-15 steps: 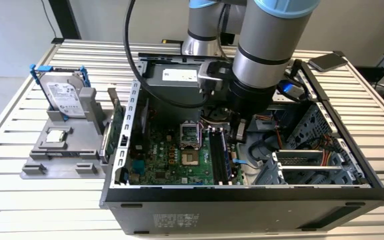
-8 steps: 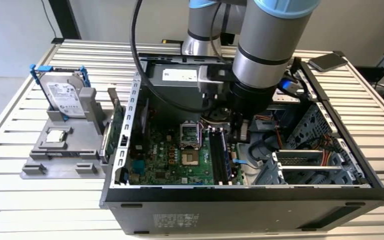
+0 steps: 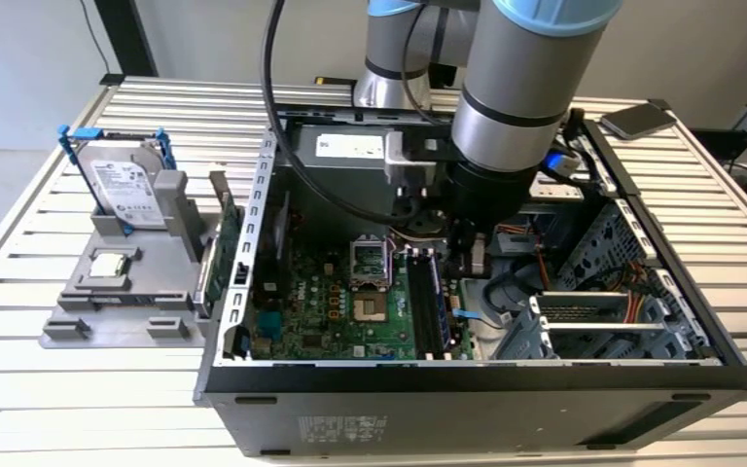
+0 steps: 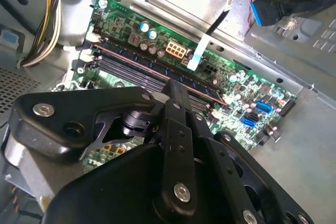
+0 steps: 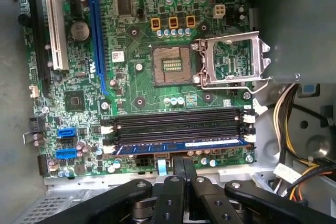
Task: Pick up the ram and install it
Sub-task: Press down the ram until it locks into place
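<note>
Slatted metal tabletop [image 3: 75, 389] stretched under everything in the exterior view, and on it stood an open computer case [image 3: 478, 389] with its green motherboard [image 3: 335, 311] exposed. My arm came down from above into the case, my gripper [image 3: 467, 255] poised just above the black memory slots [image 3: 428, 306] at the motherboard's edge toward the exterior view's right. On the exterior view's left, just beside the case, a grey holder [image 3: 121, 292] carried a hard drive [image 3: 127, 190] standing upright, a small silver processor chip [image 3: 112, 263] lying flat, and a green expansion card [image 3: 222, 258] standing on edge.

Seen in the second wrist view, my black gripper [image 4: 176, 95] took up the foreground, its fingers [image 4: 176, 129] pressed together into one narrow bar with no gap between them and nothing held. Beyond its tip lay the row of long dark memory slots [image 4: 147, 74] running across the motherboard [image 4: 236, 85], with a white connector [image 4: 176, 52] and blue ports [image 4: 260, 108] nearby.

From the first wrist view I looked straight down on the motherboard [image 5: 131, 56], with the open processor socket [image 5: 170, 66] and its raised metal frame [image 5: 231, 59]. Four memory slots [image 5: 178, 121] lay side by side, and the ram [image 5: 181, 145], a long bluish stick, sat in the slot nearest my gripper [image 5: 186, 174], lying level along its full length between the white end clips. My closed fingertips hovered just beside it; whether they touched it I could not tell.
</note>
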`<state>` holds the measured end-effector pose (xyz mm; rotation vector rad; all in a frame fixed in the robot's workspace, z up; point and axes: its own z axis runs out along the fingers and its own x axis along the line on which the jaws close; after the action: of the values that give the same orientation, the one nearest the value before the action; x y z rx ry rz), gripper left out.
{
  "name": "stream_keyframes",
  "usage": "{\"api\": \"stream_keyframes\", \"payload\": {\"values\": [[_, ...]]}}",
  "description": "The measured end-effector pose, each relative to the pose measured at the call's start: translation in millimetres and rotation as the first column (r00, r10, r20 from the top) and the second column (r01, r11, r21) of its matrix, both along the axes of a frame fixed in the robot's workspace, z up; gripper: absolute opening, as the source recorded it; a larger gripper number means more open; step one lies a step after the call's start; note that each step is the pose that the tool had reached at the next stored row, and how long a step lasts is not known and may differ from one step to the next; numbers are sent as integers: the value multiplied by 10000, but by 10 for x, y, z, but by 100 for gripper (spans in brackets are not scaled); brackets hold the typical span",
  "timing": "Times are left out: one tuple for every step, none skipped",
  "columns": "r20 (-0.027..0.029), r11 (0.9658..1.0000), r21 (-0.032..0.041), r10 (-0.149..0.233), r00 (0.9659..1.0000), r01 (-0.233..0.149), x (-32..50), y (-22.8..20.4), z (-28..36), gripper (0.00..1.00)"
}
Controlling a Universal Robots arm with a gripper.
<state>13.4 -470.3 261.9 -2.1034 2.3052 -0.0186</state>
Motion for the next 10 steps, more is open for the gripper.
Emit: {"api": "stream_keyframes", "payload": {"values": [[3,10000,0,-1,10000,1,-2,0,0,0],[6,10000,1,0,10000,0,-1,0,0,0],[9,10000,1,2,10000,-2,-1,0,0,0],[9,10000,2,2,10000,-2,-1,-1,-1,0],[10,10000,9,5,10000,-5,-6,-10,-3,0],[11,10000,15,12,10000,-12,-8,-11,-22,0],[10,10000,13,21,10000,-21,-11,-11,-39,0],[10,10000,14,29,10000,-29,-14,-10,-57,0],[11,10000,14,38,10000,-38,-16,-10,-75,0],[11,10000,14,45,10000,-45,-21,-10,-94,0]]}}
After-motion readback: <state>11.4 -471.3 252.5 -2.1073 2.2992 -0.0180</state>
